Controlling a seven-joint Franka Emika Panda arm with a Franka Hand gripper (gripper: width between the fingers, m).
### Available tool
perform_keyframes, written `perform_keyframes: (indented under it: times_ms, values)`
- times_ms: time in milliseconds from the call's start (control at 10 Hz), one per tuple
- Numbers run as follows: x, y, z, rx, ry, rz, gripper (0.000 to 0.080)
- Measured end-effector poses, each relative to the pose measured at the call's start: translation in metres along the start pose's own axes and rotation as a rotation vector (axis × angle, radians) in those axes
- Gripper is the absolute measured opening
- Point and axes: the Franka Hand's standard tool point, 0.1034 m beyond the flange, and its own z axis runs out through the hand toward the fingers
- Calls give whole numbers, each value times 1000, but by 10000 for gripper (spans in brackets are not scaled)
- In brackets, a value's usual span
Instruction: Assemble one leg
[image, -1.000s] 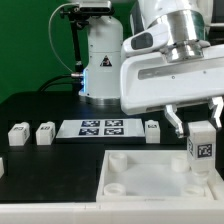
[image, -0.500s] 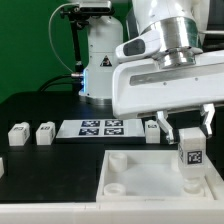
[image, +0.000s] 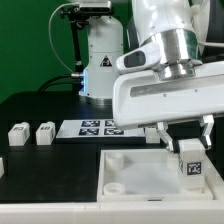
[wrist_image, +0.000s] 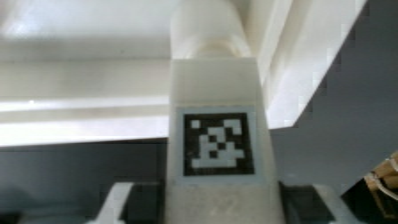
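My gripper (image: 187, 146) is shut on a leg (image: 190, 166), a white chunky block with a black-and-white marker, and holds it upright over the large white tray-like part (image: 140, 160) near its corner at the exterior view's right. In the wrist view the held leg (wrist_image: 217, 120) fills the middle, with dark fingertips (wrist_image: 128, 205) pressed on both sides of it, and the white tray (wrist_image: 89, 90) lies beyond. Two more legs (image: 17, 133) (image: 45, 133) stand at the exterior view's left. Another leg (image: 152, 134) is partly hidden behind the arm.
The marker board (image: 95, 127) lies on the black table behind the tray. The robot's white base (image: 100, 60) stands at the back. A small white part (image: 2, 167) sits at the exterior view's left edge.
The gripper has moved down and toward the exterior view's left with the leg, bringing it lower over the tray's corner.
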Motion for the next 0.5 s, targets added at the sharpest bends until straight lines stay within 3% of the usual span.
perform_keyframes:
  times_ms: [500]
  values:
    - [0, -4, 2, 4, -3, -4, 299]
